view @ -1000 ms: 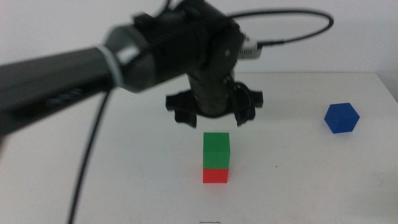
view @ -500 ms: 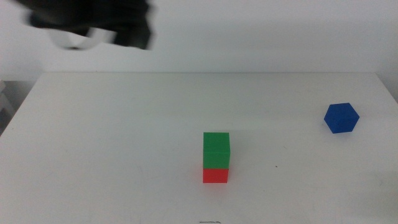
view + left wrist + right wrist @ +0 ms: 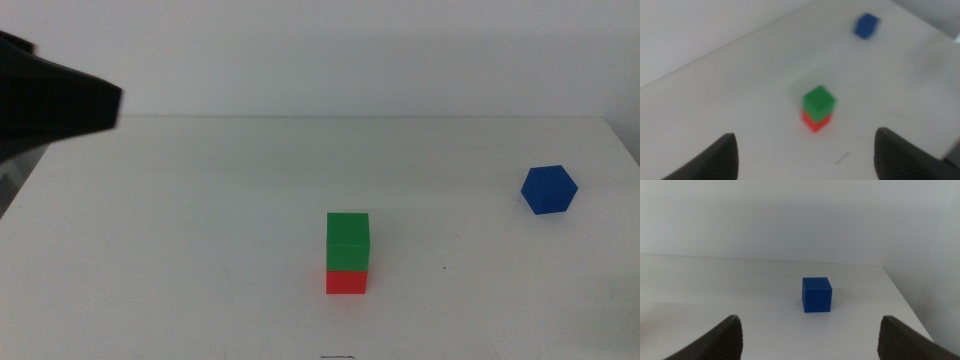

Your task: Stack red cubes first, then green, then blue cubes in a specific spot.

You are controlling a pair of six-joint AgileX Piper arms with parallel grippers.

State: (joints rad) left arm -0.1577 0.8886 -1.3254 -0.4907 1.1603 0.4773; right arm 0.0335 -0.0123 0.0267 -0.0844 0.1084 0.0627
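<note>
The green cube point(image 3: 347, 240) sits on top of the red cube point(image 3: 346, 282) near the middle of the white table point(image 3: 200, 220). The stack also shows in the left wrist view, green point(image 3: 819, 100) over red point(image 3: 816, 121). The blue cube point(image 3: 549, 190) lies alone at the far right; it also shows in the left wrist view point(image 3: 866, 25). My left gripper point(image 3: 805, 142) is open and empty, high and well back from the stack; its arm point(image 3: 55, 100) shows at the left edge. My right gripper point(image 3: 810, 325) is open and empty, facing the blue cube point(image 3: 816, 294) from a short distance.
The table's right edge point(image 3: 905, 305) runs close beside the blue cube. A white wall point(image 3: 320, 50) stands behind the table. A tiny dark speck point(image 3: 445, 267) lies right of the stack.
The left arm has pulled away from just above the stack, up and off to the left. The green cube stays on the red cube. The blue cube has not moved.
</note>
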